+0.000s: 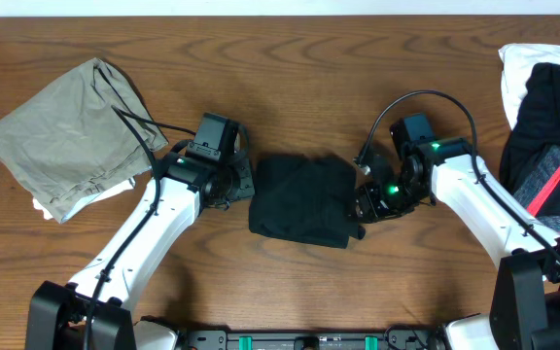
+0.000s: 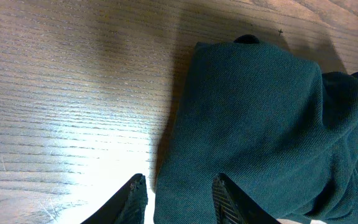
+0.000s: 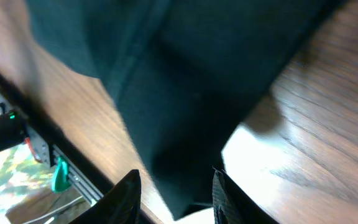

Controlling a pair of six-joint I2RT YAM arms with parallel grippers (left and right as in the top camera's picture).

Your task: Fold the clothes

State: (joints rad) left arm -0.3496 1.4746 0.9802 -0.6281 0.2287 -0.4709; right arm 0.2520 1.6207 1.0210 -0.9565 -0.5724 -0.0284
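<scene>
One black garment (image 1: 304,199), edges cut off, blurred in right wrist view

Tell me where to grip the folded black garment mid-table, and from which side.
Take the black fabric garment by its left edge, coming in low from the left. It lies flat in a folded block, and that edge looks straight, so the left pincer could likely pinch its layers.

Brown wood-grain table (image 1: 290,39) fills overhead view; bright glare on tabletop in left wrist view
</scene>
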